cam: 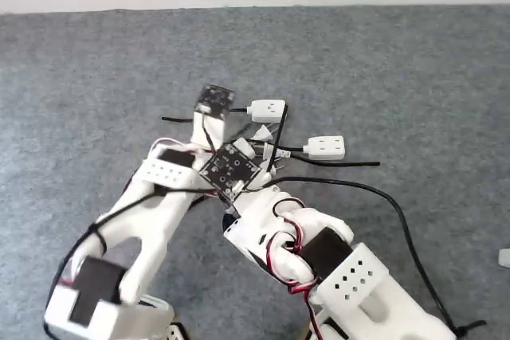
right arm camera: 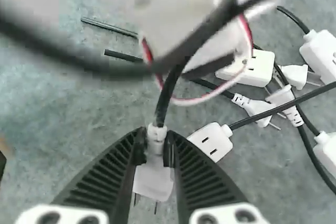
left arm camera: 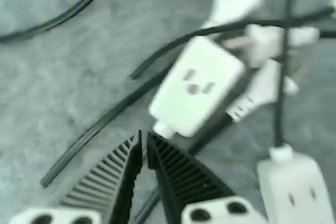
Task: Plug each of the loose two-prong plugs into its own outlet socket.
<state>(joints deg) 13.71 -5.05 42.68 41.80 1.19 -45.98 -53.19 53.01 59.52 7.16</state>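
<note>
Right now the left arm's fingers [left arm camera: 138, 148] are all but shut with nothing between them (only a thin slit shows). Their tips sit just beside the cord end of a white outlet socket [left arm camera: 197, 85], and I cannot tell whether they touch it. That outlet socket lies flat on the grey desk [cam: 414, 61] with its slots facing up, and black cords cross over and under it. A second outlet socket [cam: 325, 146] lies near the first, on the side away from the left arm, also face up. A loose plug [left arm camera: 262, 85] rests just beside the first outlet socket, between it and the second, with a cord running across it.

Meanwhile the right arm's fingers [right arm camera: 173, 148] are closed on a white two-prong plug [right arm camera: 152, 179], pinching its body from both sides. Its two prongs stick out toward the wrist, and its black cord [right arm camera: 164, 95] rises from the far end. In the high view the right wrist sits near the first outlet socket, on the side toward the arms' bases, so the held two-prong plug is close to that socket but apart from it (not in any slot). Several more white plugs and sockets lie tangled in cords around the first outlet socket
</note>
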